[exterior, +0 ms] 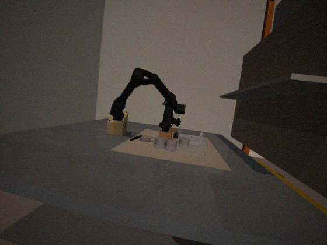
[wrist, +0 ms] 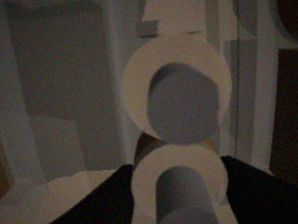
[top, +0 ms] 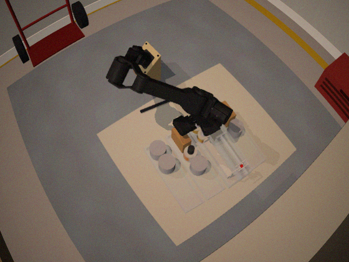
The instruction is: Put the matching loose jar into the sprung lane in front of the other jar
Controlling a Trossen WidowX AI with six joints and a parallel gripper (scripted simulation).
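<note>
My gripper [top: 202,135] [exterior: 166,127] [wrist: 176,169] is shut on a cream jar with a grey lid [wrist: 172,187], held upright low over the near end of the lanes. Its black fingers show on both sides of the jar in the wrist view. A second cream jar with a grey lid [wrist: 175,102] stands just beyond it, close to it or touching it; I cannot tell which. The clear pusher lane [top: 229,153] runs away from the gripper to a red-marked end [top: 241,166]. In the top and exterior views the arm hides most of both jars.
Three grey cylinders [top: 157,148] [top: 167,163] [top: 198,164] stand on the pale lanes to the left, and another one [top: 235,128] to the right of the gripper. A black-lidded jar [top: 191,151] and an orange box [top: 180,139] sit beside the gripper. A black rod [top: 152,106] lies on the cream mat [top: 131,150].
</note>
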